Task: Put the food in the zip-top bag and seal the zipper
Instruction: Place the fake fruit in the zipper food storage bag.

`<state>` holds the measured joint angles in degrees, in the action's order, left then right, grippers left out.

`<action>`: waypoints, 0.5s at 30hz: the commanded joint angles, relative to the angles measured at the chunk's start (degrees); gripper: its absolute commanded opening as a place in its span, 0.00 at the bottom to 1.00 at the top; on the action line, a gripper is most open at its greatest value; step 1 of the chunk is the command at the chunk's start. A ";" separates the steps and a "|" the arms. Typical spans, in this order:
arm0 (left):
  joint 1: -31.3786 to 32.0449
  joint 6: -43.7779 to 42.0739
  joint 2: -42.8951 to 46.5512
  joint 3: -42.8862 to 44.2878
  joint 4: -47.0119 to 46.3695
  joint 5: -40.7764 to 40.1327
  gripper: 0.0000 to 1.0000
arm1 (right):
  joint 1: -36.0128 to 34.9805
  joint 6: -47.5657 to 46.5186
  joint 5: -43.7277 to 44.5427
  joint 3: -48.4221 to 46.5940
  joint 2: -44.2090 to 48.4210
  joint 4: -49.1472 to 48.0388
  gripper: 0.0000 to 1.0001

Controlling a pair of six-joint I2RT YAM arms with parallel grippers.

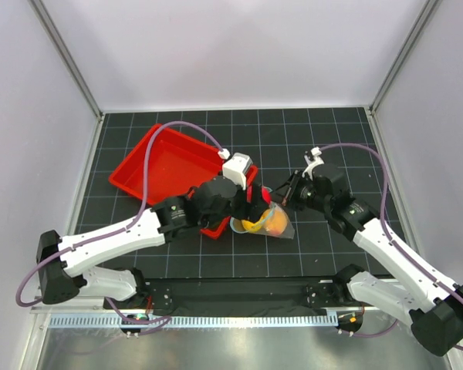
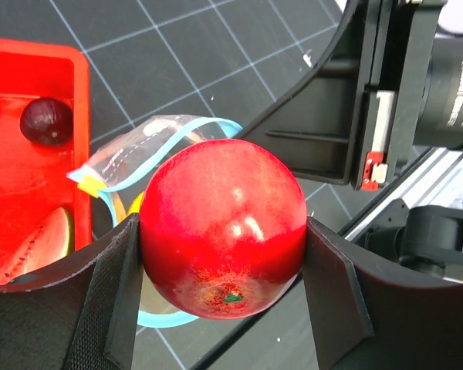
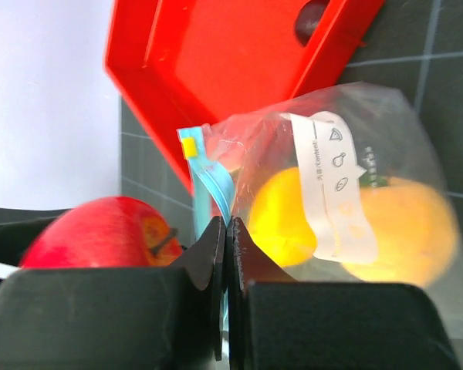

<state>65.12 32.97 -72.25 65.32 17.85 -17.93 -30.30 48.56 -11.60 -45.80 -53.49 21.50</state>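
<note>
My left gripper (image 2: 225,266) is shut on the red apple (image 2: 224,223), which hangs just over the open mouth of the zip-top bag (image 2: 139,154). The teal zipper (image 2: 216,127) curves in a loop behind the apple. My right gripper (image 3: 228,231) is shut on the zipper (image 3: 216,185) edge and holds the bag (image 3: 386,139) up. Inside the bag lie the yellow lemon (image 3: 282,216) and the orange ball (image 3: 405,231). The dark round fruit (image 2: 46,121) and the watermelon wedge (image 2: 38,245) rest in the red tray. From above, both grippers meet at the bag (image 1: 274,222).
The red tray (image 1: 166,166) lies on the black gridded mat to the left of the bag, with its near corner under my left wrist. A grey wall with metal posts (image 1: 69,62) borders the mat on three sides.
</note>
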 commanded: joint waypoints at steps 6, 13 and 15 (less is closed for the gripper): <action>-0.08 -0.36 -4.12 -0.02 1.05 2.81 0.26 | 1.65 8.76 -5.64 8.27 0.05 -10.78 0.01; -0.17 -1.86 -9.48 -2.48 -6.14 3.08 0.24 | 1.65 3.66 0.60 5.64 0.58 -4.19 0.01; -0.08 -2.38 -10.89 -2.48 -7.47 3.17 0.24 | 1.83 2.86 3.24 5.72 0.67 -3.04 0.01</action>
<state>65.12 32.18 -81.69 62.96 16.67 -15.35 -28.69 53.56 -12.05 -37.30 -53.89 17.32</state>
